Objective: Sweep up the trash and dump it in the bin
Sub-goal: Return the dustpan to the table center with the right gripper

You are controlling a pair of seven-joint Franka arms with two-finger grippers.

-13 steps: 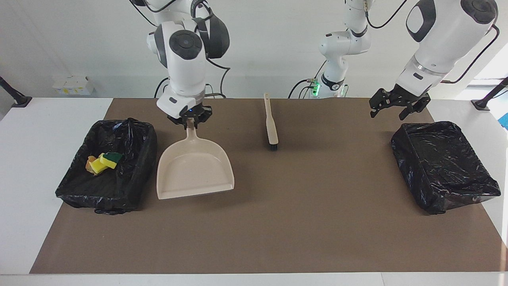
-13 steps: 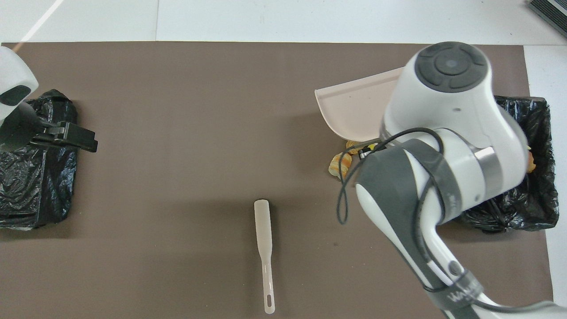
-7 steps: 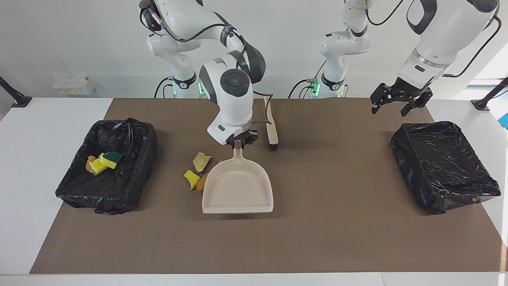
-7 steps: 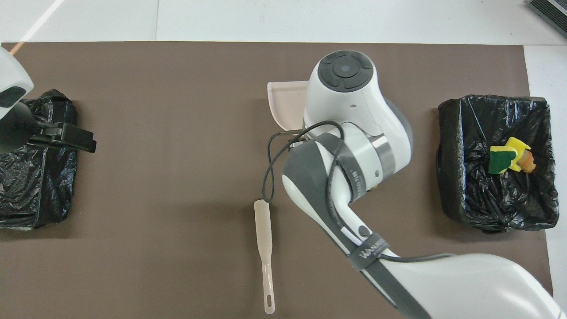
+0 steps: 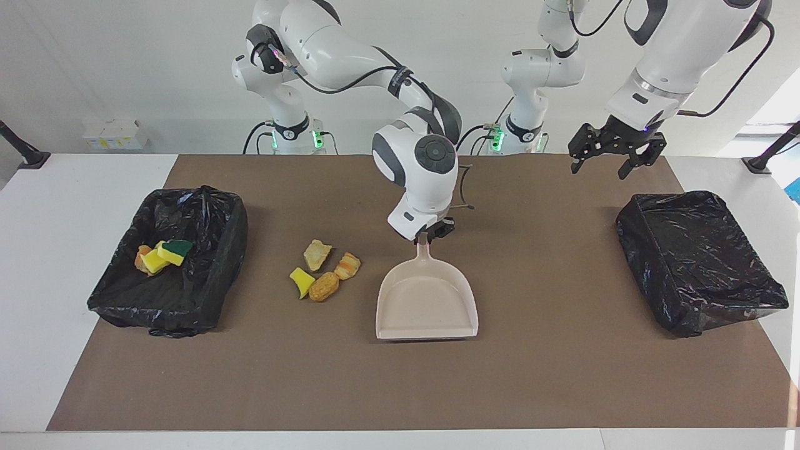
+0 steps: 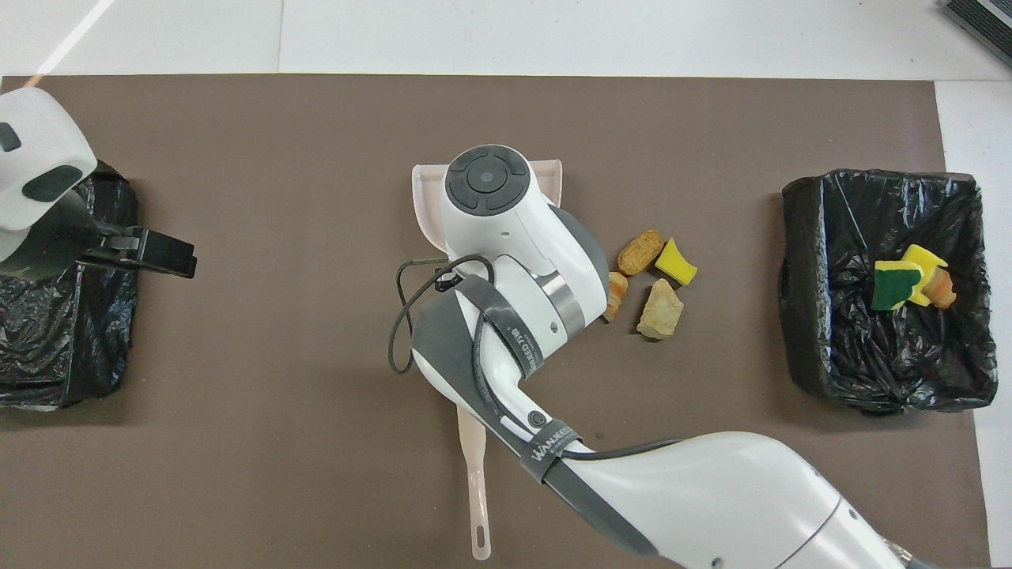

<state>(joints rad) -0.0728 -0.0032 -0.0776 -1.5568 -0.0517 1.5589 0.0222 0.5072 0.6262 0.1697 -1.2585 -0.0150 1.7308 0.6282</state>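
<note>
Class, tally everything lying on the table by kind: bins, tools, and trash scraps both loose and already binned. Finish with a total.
Black-lined bins: 2
Dustpan: 1
Brush: 1
Trash scraps on the mat: 4
Trash scraps in a bin: 3
Total: 11

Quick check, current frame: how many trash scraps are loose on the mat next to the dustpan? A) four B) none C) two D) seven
A: four scraps lie loose on the mat beside the dustpan, toward the right arm's end of the table; the others sit in the lined bin there.
</note>
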